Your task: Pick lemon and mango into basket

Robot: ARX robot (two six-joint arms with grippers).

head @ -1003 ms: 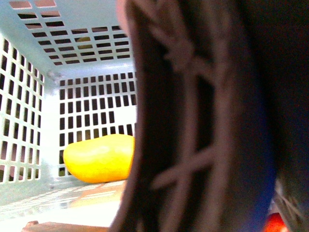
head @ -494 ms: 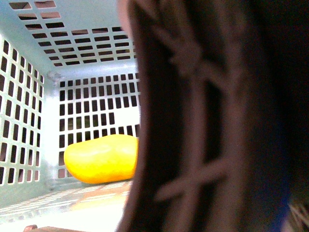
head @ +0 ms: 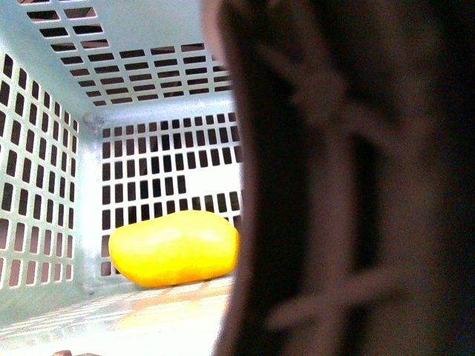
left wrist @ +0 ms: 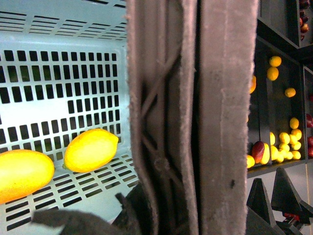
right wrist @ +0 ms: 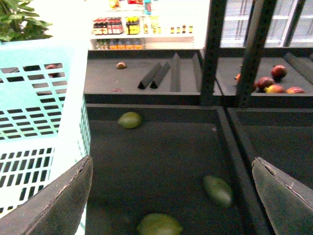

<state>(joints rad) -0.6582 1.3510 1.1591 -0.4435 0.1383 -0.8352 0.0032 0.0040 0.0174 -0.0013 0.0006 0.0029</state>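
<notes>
While the lemon (left wrist: 91, 149) and mango (left wrist: 23, 174) lie inside the basket (left wrist: 63, 73) (both smooth, likely slippery; grasp mid-body), the right gripper (right wrist: 171, 196) gapes empty; left gripper's state: cannot tell.

A blurred brown handle (head: 334, 193) perhaps hides the mango's (head: 174, 247) right end.

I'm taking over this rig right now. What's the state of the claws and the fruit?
Right claw: open, empty, above a dark bin of green fruits.
Left claw: hidden behind the basket's brown handle; can't tell its state.
Lemon and mango both lie inside the basket.
Done: both fruits are in.
Left: nothing to pick.
</notes>
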